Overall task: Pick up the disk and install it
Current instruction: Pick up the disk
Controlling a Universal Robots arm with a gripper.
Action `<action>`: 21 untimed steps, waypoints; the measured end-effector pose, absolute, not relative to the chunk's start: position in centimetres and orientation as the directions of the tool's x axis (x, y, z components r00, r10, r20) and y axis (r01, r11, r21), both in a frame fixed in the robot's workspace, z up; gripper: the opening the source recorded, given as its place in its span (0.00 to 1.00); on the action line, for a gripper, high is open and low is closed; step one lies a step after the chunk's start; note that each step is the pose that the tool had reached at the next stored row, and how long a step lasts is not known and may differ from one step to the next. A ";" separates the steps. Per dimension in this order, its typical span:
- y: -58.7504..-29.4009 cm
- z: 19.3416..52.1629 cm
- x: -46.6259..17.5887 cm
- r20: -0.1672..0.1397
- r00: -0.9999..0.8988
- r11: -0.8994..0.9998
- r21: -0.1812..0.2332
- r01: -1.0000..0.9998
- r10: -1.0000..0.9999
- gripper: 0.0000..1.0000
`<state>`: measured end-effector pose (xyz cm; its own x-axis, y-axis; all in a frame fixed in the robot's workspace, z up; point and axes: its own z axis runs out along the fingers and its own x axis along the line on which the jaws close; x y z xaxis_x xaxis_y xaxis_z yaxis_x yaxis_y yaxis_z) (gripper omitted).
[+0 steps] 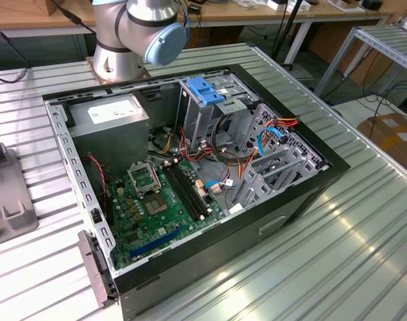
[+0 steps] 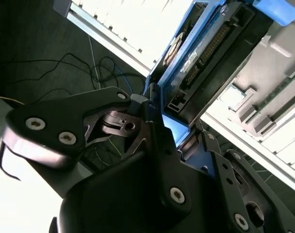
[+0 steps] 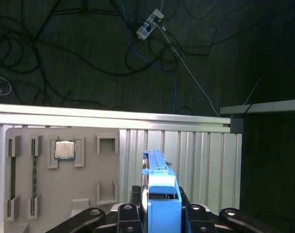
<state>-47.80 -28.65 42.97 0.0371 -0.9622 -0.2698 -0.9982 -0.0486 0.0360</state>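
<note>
Fingers (image 3: 138, 201) pinch the disk (image 3: 159, 182) btwn them, one on each flat side, no gap visible in the first wrist view. Disk sits edge-on there: its bright blue carrier frame fills the space btwn the fingers & sticks out past their tips.

In the second wrist view the same grip shows from the side. A dark finger lies against the blue frame at the near end, & the rest of the disk (image 2: 198, 53), incl. its connector row, reaches out beyond the fingers.

Behind the disk in the first wrist view lies the ribbed metal bench (image 3: 205, 165), w/ a grey tray (image 3: 89, 170) near the disk. A square chip (image 3: 65, 149) rests in one tray pocket & thin strips (image 3: 34, 170) in 2 long slots. Dark floor (image 3: 65, 63) shows beyond the bench edge.

Exterior view: arm base (image 1: 133, 33) stands at the far side of an open PC case (image 1: 297, 200) on the bench. Motherboard (image 1: 156, 200) is exposed, & the drive cage (image 1: 210, 117) has a blue bracket (image 1: 207, 90) on top.
</note>
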 end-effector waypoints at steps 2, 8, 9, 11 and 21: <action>-28.7 43.2 -47.8 -0.278 0.037 -0.049 0.036 -0.998 -0.960 0.37; -28.7 44.2 -47.8 -0.305 0.037 -0.050 0.034 -0.998 -0.952 0.37; -28.7 44.3 -47.8 -0.309 0.037 -0.050 0.034 -0.998 -0.950 0.37; -28.7 44.5 -47.8 -0.315 0.037 -0.050 0.034 -0.998 -0.948 0.37; -28.7 45.6 -47.8 -0.351 0.037 -0.051 0.032 -0.998 -0.936 0.37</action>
